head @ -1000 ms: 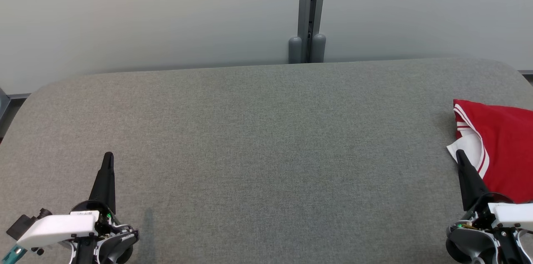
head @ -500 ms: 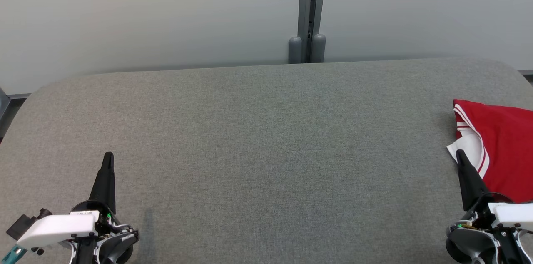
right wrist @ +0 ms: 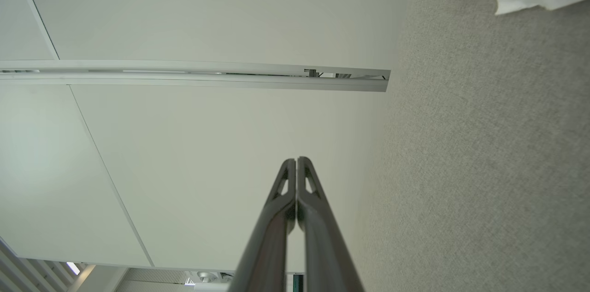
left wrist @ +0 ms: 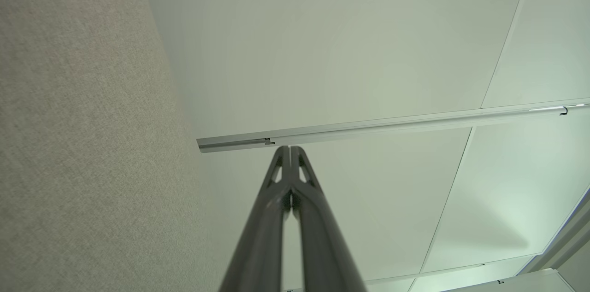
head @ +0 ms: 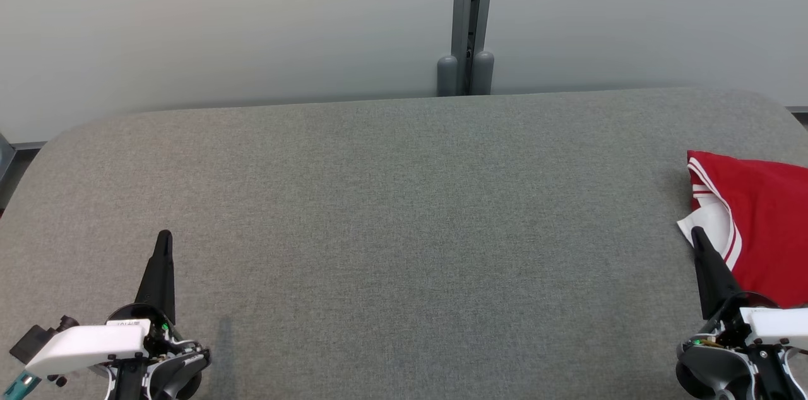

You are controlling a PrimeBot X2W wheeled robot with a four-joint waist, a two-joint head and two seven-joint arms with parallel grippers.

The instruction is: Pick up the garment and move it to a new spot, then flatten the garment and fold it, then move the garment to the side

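red garment (head: 767, 217) lies bunched at the right edge of the table (head: 404, 211), just beside the right gripper (head: 697, 235). right gripper and left gripper (head: 163, 237) both closed, empty. recommendation: open the right fingers first, pinch the white-trimmed edge, then lift clear before carrying.

Head camera looks down over the table (head: 404, 198), which 2 wrist cameras skim toward the wall (head: 189, 21).

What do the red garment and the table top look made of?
Garment: soft cloth, probably a jersey knit. It is matte red with white striped trim and lies in limp folds.
Table top: grey woven or felt-like covering, matte, with a fine flecked grain. The fibre of either can't be told.
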